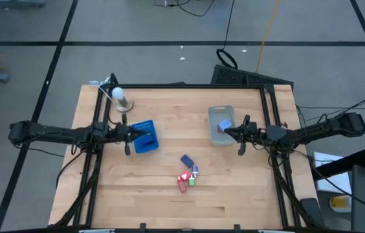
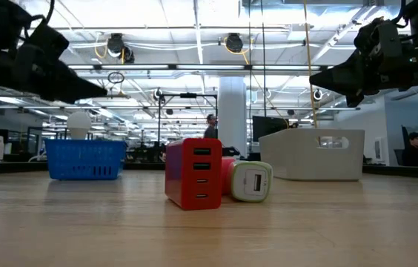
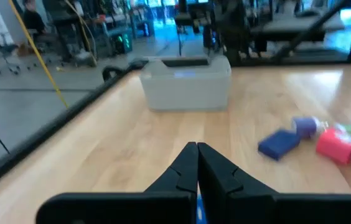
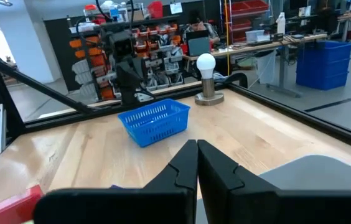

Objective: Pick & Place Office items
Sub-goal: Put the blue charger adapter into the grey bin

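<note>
Wooden bench (image 1: 137,188), open workshop behind with people at desks far off. I see both arms parked high. My left hand (image 1: 145,134) hovers over the blue basket (image 1: 145,144), fingers pressed together, nothing held as far as I can tell. My right hand (image 1: 226,133) hangs over the grey bin (image 1: 215,113), fingers also closed and empty. One blue item (image 1: 223,125) already sits in that bin.

The rest of the office items (image 1: 188,175) lie clumped near the bench centre, between the two containers: a dark blue block (image 1: 186,160), a red charger (image 2: 193,173), a pale green plug (image 2: 251,181), plus a purple bit. They touch or nearly touch.

Risk as I judge it: closed fingers coming down on the clump will shove pieces instead of gripping, so I must open first. Tight packing means a grab may pinch two at once or knock the upright red charger over. The bulb lamp (image 1: 120,98) stands just beside the basket; a wide left swing could tip it.
</note>
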